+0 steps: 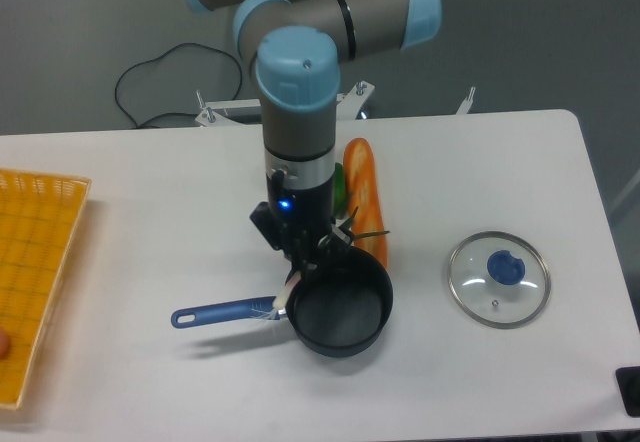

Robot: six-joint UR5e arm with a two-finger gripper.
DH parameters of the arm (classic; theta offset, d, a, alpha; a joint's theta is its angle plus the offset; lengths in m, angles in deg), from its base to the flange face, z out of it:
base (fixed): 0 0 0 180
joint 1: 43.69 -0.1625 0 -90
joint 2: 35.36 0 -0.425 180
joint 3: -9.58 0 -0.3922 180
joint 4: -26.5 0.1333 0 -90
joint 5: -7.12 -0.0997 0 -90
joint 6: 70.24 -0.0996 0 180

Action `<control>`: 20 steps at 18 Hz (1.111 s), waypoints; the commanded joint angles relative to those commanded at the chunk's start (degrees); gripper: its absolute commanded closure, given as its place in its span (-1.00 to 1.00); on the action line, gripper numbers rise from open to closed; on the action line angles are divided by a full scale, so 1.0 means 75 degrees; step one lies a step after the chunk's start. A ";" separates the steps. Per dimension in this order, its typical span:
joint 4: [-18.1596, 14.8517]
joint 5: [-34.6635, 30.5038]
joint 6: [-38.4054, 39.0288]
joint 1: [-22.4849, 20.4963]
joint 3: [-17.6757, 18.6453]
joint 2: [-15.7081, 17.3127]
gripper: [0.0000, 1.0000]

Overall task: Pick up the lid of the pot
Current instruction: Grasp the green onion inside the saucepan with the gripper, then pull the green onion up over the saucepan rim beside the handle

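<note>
Blue knob [506, 268] on glass lid [489, 293], right side. Centre tool [294, 265] above, descend straight, pinch squarely. Whether fingers are apart: no, closed.

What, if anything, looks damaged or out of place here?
One oddity: a pale strip hangs below the arm, near where the blue handle meets the black pan, its lower end splayed into thin strands as if frayed. The glass lid shows no visible damage.

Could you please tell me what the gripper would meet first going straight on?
The gripper would probably meet the black pan where its blue handle joins, though the single view leaves depth unclear.
</note>
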State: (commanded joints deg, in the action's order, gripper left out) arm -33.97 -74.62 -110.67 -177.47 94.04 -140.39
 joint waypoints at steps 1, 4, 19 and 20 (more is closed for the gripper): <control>0.0012 0.0012 0.0000 0.0000 -0.0035 -0.0012 1.00; 0.0233 0.0105 0.0000 0.0117 -0.0105 -0.0023 1.00; 0.1078 0.0152 -0.0082 0.0129 -0.0504 -0.0878 1.00; 0.1125 0.0152 -0.0093 0.0129 -0.0492 -0.0925 1.00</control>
State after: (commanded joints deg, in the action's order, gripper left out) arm -25.53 -73.48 -111.37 -176.50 90.35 -147.33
